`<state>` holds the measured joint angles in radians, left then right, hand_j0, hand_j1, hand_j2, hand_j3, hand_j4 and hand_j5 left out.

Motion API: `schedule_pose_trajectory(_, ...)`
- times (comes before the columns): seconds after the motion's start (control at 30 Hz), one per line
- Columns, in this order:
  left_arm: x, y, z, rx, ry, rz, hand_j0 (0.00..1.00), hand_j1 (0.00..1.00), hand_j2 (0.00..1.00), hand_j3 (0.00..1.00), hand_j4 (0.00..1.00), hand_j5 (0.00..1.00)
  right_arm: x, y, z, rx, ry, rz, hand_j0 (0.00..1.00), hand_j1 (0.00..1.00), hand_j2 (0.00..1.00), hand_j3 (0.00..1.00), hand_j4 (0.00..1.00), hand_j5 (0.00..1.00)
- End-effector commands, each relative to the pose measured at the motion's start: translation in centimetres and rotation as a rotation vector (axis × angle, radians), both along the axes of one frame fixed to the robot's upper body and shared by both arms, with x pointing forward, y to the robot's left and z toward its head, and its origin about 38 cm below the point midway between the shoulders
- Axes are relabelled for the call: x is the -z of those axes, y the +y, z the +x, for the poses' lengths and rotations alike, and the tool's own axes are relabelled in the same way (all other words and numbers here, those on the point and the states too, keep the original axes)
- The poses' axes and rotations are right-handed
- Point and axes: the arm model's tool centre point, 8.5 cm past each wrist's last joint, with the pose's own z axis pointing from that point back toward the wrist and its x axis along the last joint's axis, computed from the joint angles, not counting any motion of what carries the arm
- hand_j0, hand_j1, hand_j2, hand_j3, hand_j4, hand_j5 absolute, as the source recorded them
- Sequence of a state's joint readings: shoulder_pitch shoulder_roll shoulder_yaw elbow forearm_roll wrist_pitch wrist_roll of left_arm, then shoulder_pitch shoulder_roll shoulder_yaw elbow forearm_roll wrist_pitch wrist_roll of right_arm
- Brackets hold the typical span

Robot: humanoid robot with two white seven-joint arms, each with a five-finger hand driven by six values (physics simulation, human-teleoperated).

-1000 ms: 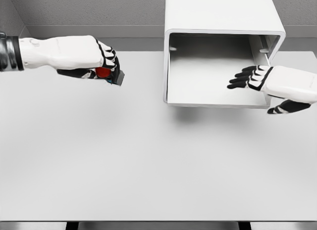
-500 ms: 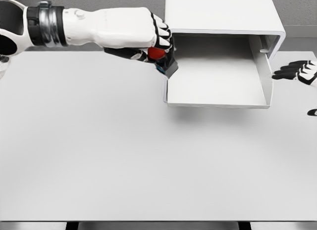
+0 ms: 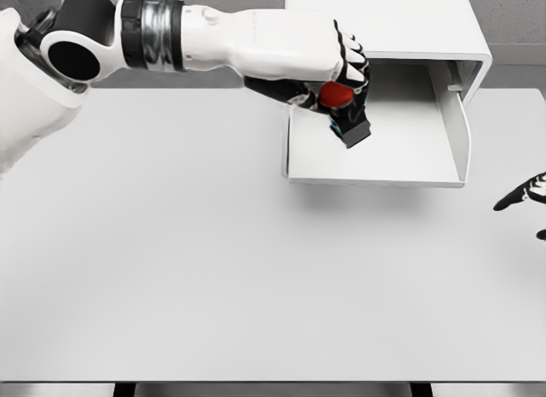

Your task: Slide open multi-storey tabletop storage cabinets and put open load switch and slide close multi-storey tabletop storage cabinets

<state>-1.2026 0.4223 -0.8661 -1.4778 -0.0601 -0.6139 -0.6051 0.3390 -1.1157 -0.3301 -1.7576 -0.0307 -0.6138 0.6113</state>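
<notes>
The white tabletop cabinet [image 3: 375, 26] stands at the back right with its bottom drawer [image 3: 384, 162] slid out toward me. My left hand [image 3: 337, 77] reaches in from the left and hangs over the drawer's left part. It is shut on the load switch [image 3: 345, 111], a dark block with a red knob that points down into the drawer. Only the black fingertips of my right hand [image 3: 525, 196] show at the right edge, spread and holding nothing, to the right of the drawer.
The white table [image 3: 213, 277] stretches wide in front of the cabinet. The drawer's raised right wall [image 3: 459, 128] stands between the drawer floor and my right hand.
My left hand has carried the switch rightward, from the drawer's left rim to above the drawer floor. My right hand has drawn back down and right, nearly out of view.
</notes>
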Motion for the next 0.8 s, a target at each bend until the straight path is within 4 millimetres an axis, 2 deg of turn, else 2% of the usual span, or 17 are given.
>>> schedule_pose_trajectory(0.0, 1.0, -2.4, 1.9, -0.019, 0.061, -0.016, 0.45, 0.45, 0.45, 0.45, 0.45, 0.45, 1.3, 0.6, 0.0, -0.029, 0.061, -0.024, 0.55, 0.55, 0.55, 0.55, 0.55, 0.55)
schedule_pose_trajectory(0.07, 1.1, -3.3, 2.9, -0.040, 0.063, -0.007, 0.45, 0.45, 0.45, 0.45, 0.45, 0.45, 2.5, 1.4, 0.0, -0.055, 0.098, -0.019, 0.46, 0.46, 0.46, 0.46, 0.46, 0.46)
schedule_pose_trajectory(0.17, 2.8, -3.7, 5.2, -0.113, 0.099, 0.021, 0.46, 0.46, 0.46, 0.46, 0.46, 0.46, 3.6, 3.4, 0.7, -0.116, 0.123, -0.012, 0.47, 0.47, 0.47, 0.47, 0.47, 0.47)
schedule_pose_trajectory(0.27, 3.3, -4.0, 5.7, -0.131, 0.099, 0.038, 0.50, 0.50, 0.50, 0.50, 0.50, 0.50, 4.2, 4.7, 1.2, -0.156, 0.140, -0.012, 0.47, 0.47, 0.47, 0.47, 0.47, 0.47)
schedule_pose_trajectory(0.3, 3.3, -4.0, 5.7, -0.129, 0.099, 0.037, 0.57, 0.57, 0.57, 0.57, 0.57, 0.57, 4.6, 5.0, 1.2, -0.168, 0.150, -0.015, 0.48, 0.48, 0.48, 0.48, 0.48, 0.48)
schedule_pose_trajectory(0.37, 3.2, -4.0, 5.7, -0.126, 0.105, 0.030, 0.81, 0.81, 0.81, 0.81, 0.81, 0.81, 4.7, 5.1, 1.3, -0.172, 0.149, -0.023, 0.49, 0.49, 0.49, 0.49, 0.49, 0.49)
schedule_pose_trajectory(0.4, 3.2, -4.1, 5.6, -0.123, 0.105, 0.028, 0.96, 0.96, 0.96, 0.96, 0.96, 0.96, 4.6, 5.1, 1.3, -0.172, 0.147, -0.023, 0.49, 0.49, 0.49, 0.49, 0.49, 0.49)
schedule_pose_trajectory(0.43, 3.2, -4.1, 5.6, -0.124, 0.106, 0.028, 1.00, 1.00, 1.00, 1.00, 1.00, 1.00, 4.6, 5.1, 1.3, -0.172, 0.147, -0.023, 0.49, 0.49, 0.49, 0.49, 0.49, 0.49)
schedule_pose_trajectory(0.77, 2.4, -4.5, 5.1, -0.102, 0.094, 0.018, 1.00, 1.00, 1.00, 1.00, 1.00, 1.00, 4.4, 5.2, 1.4, -0.172, 0.140, -0.022, 0.50, 0.50, 0.50, 0.50, 0.50, 0.50)
